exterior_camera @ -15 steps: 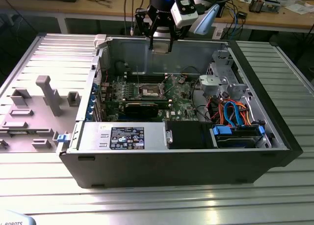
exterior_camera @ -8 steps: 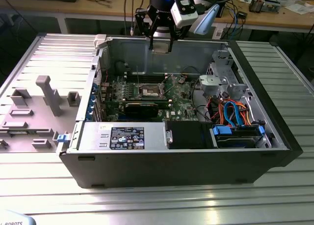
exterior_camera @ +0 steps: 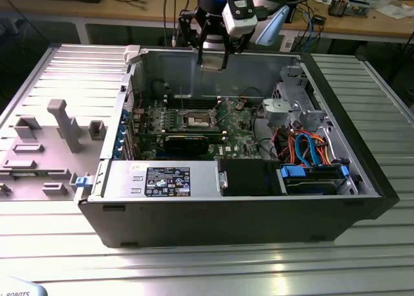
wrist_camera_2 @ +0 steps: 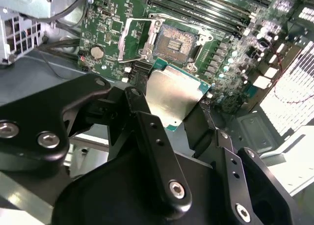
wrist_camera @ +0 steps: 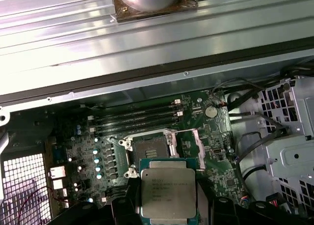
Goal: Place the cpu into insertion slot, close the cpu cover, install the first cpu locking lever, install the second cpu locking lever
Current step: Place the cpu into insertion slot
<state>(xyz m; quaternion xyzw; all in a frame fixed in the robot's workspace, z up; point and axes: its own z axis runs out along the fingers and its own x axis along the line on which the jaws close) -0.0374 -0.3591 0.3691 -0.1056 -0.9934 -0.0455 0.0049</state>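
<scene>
Between the black metal fingers (wrist_camera_2: 147, 131) of the gripper (exterior_camera: 213, 55), which hangs at the upper middle of the exterior view, the small square silver-topped cpu (wrist_camera_2: 174, 92) is clamped by its edges. Well apart lies the dark square insertion slot (wrist_camera_2: 175, 41), with its thin silver cpu cover (wrist_camera_2: 140, 36) swung open. A tilted descent could probably bend the socket pins.

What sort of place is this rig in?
Probably a robotics lab: open black computer case on a ribbed aluminium table, cable-strewn wooden workbench behind, gripper holding a silver-topped square cpu.
</scene>
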